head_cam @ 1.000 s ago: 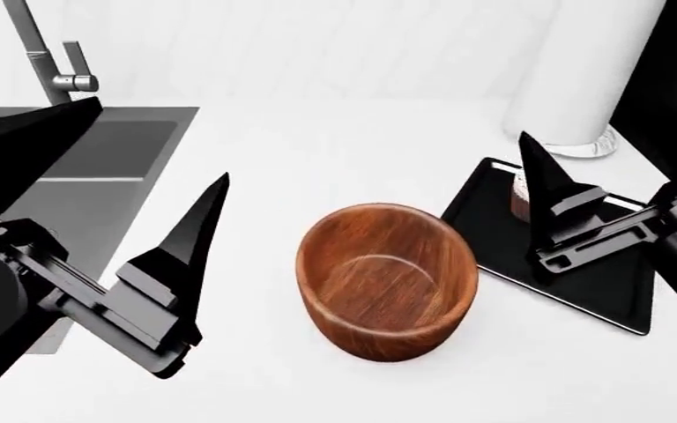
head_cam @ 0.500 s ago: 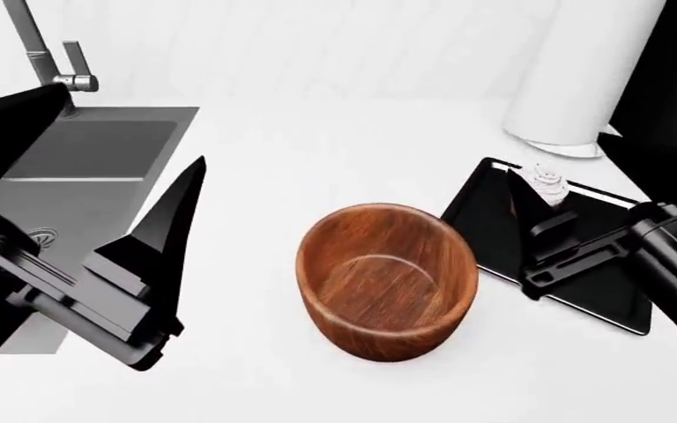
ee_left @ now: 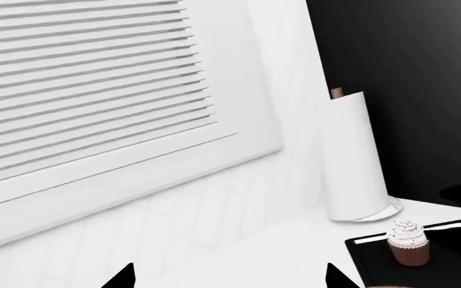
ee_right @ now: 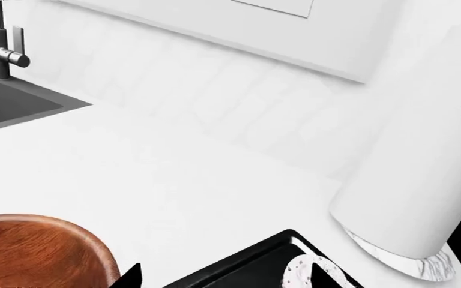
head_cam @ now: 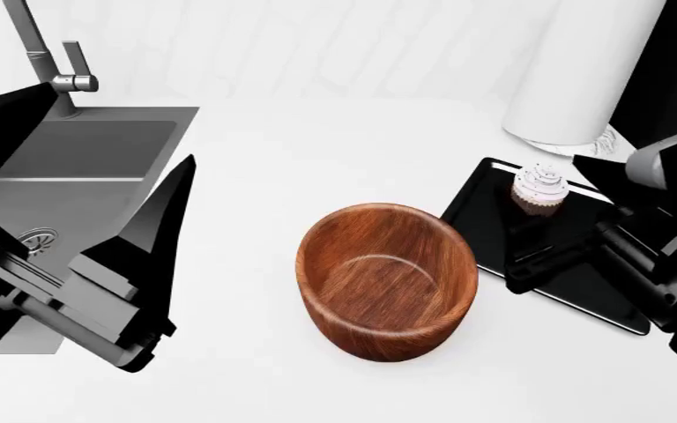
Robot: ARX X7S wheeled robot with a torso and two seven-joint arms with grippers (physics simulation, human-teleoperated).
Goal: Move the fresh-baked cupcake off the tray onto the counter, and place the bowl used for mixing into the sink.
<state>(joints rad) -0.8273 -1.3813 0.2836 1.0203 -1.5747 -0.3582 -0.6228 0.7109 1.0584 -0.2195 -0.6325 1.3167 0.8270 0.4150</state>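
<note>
At the far left, the sink (head_cam: 92, 163) lay sunk in the white tabletop (head_cam: 315, 150), its steel faucet (head_cam: 45, 53) rising at the back edge. Over the sink's near part hung the left pincer (head_cam: 80, 203), its two dark fingers spread wide apart with nothing between them; one finger (head_cam: 168, 211) pointed away over the tabletop just left of the bowl. In the left wrist view only the two tips showed, well apart.

The wooden bowl (head_cam: 387, 280) stood upright in the middle of the tabletop, near the front, with nothing in it that I could see, touched by neither arm.

Just right of the bowl lay the black tray (head_cam: 479, 211), and on its far part the cupcake (head_cam: 539, 189) stood upright, white frosting on top. The right pincer (head_cam: 562, 256) sat low over the tray on the near side of the cupcake, not touching it; from the head view I could not tell its state, but the right wrist view showed two tips set apart. Behind the tray stood a white paper towel roll (head_cam: 568, 79).
</note>
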